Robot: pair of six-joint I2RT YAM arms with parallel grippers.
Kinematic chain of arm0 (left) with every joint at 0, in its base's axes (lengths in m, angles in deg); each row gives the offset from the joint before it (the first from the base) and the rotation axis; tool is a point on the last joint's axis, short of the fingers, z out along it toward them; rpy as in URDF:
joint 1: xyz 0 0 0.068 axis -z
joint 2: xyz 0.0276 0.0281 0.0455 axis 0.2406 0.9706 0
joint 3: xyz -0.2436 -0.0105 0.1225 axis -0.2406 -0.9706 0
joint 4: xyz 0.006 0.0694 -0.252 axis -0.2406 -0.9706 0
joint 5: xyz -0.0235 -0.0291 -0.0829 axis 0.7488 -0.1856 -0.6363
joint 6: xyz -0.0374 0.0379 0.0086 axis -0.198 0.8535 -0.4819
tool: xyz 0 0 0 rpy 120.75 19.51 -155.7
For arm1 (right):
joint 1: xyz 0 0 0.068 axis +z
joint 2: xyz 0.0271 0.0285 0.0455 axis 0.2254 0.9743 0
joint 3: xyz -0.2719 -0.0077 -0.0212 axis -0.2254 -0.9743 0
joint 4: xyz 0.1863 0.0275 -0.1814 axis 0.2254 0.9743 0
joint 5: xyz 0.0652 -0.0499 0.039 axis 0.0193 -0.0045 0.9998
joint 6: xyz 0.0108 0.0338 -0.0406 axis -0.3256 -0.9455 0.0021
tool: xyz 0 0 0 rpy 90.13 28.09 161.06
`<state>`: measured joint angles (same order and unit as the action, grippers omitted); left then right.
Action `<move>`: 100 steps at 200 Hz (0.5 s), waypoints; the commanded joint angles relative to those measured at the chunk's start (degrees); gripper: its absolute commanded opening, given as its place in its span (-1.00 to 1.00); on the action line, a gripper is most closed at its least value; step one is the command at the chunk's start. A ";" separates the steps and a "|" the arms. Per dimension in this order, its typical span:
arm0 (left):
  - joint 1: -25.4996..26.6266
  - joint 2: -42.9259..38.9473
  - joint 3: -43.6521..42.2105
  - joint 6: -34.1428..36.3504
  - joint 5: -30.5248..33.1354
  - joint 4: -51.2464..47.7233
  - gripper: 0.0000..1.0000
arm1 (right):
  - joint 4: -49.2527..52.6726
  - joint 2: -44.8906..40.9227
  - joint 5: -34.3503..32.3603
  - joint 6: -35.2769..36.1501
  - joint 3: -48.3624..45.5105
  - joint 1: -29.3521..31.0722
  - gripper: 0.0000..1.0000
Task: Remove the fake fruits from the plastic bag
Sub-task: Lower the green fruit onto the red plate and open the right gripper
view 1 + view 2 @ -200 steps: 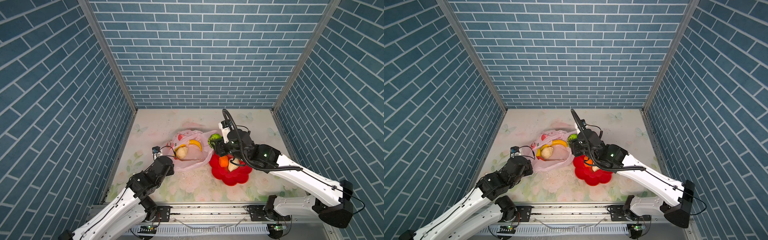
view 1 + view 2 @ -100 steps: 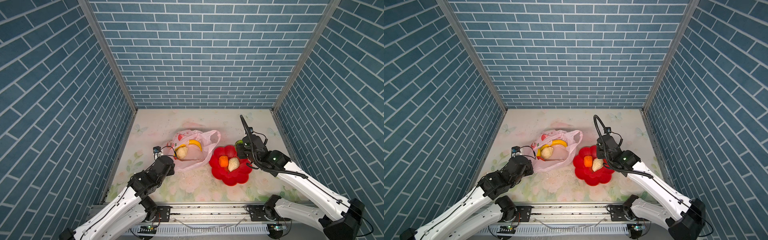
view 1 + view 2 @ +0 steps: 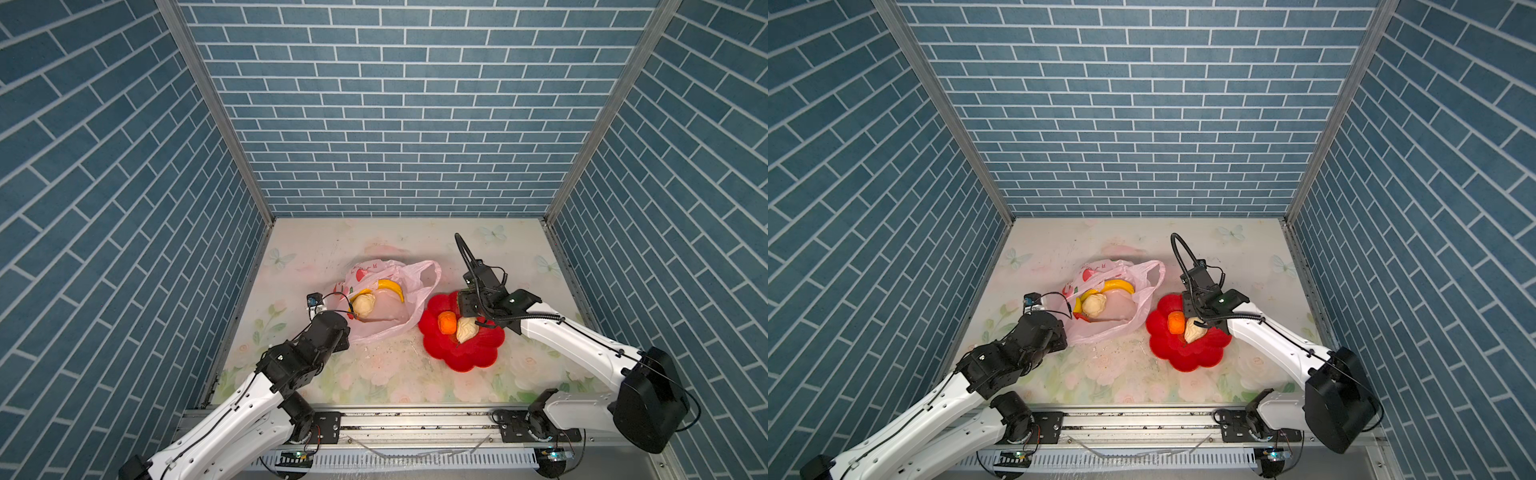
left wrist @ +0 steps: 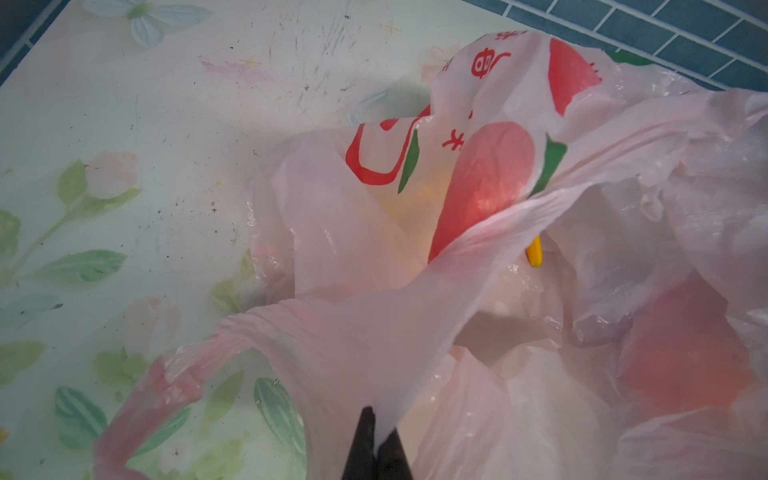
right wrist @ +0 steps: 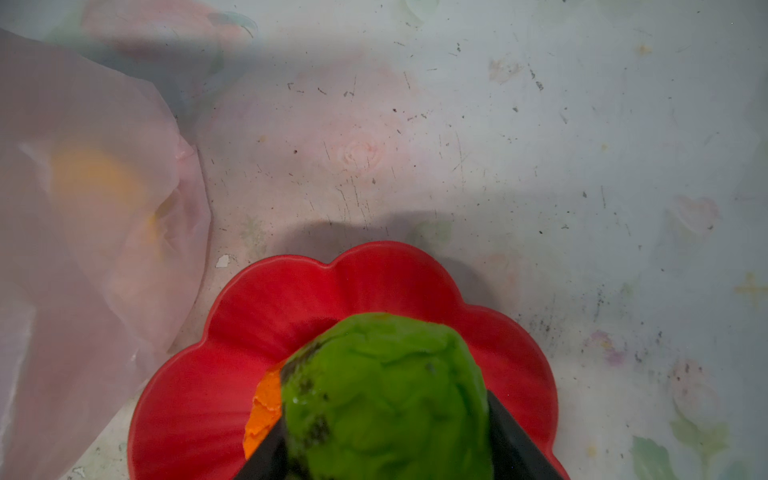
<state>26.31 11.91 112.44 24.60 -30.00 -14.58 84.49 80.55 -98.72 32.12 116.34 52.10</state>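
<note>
Above the red dish (image 3: 461, 353), where an orange (image 3: 447, 322) and a cream fruit (image 3: 466, 329) lie, the right fingers (image 5: 515, 449) pinch a green fruit (image 5: 386, 395), while the left fingers (image 4: 359, 453), pressed together, nip the plastic bag (image 4: 374, 332) holding a banana (image 3: 390, 286) on the bench (image 3: 374, 249).

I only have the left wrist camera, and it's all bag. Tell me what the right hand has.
Observer: The right hand is closed on a green fruit, over the red flower-shaped dish.
Operator: Report what's already in that dish.
Observer: An orange fruit and a cream lumpy fruit lie in it, side by side.
Operator: List what you can see inside the bag.
Observer: In both top views, a banana and a second cream lumpy fruit show in the open mouth of the plastic bag.
</note>
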 commanded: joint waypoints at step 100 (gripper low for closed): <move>0.20 -0.26 1.66 0.61 0.54 -1.72 -1.00 | -7.27 7.72 3.97 -2.45 -2.83 -1.54 -0.36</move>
<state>26.31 11.89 112.44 24.62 -29.97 -14.62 78.67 87.28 -95.33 31.79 115.47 50.92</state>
